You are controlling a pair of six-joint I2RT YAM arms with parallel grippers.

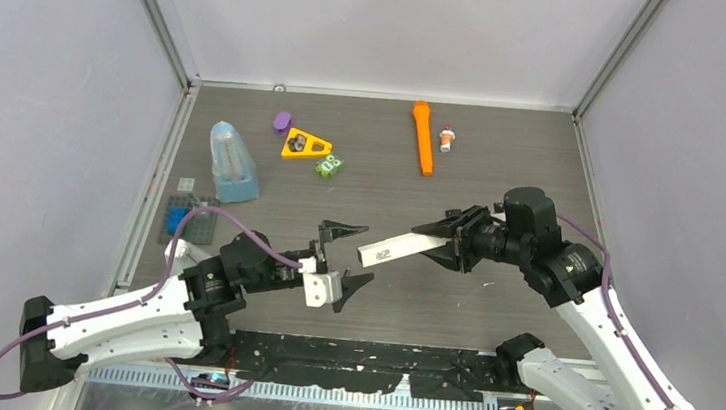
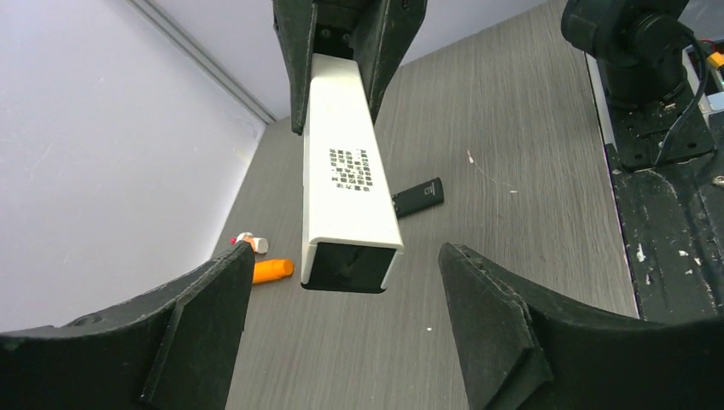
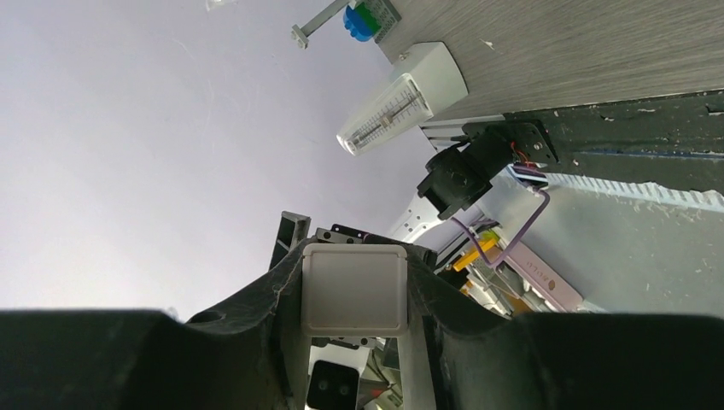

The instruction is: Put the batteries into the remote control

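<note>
My right gripper (image 1: 448,239) is shut on a white bar held above the table and pointing down to the left. Its dark open end (image 2: 350,266) faces my left gripper (image 1: 352,260), which is open and empty, one finger on each side of that end with a gap to it. Small dark marks (image 2: 352,169) run along the bar's upper face. In the right wrist view the bar's closed white end (image 3: 354,289) sits clamped between the fingers. A small flat dark piece (image 2: 418,196) lies on the table under the bar. I cannot make out any batteries.
At the back lie an orange stick (image 1: 423,135), a small white and red item (image 1: 447,139), a yellow triangle (image 1: 304,145), a purple piece (image 1: 282,121) and a green piece (image 1: 330,166). A blue-based clear case (image 1: 232,162) and a blue block (image 1: 177,217) stand left.
</note>
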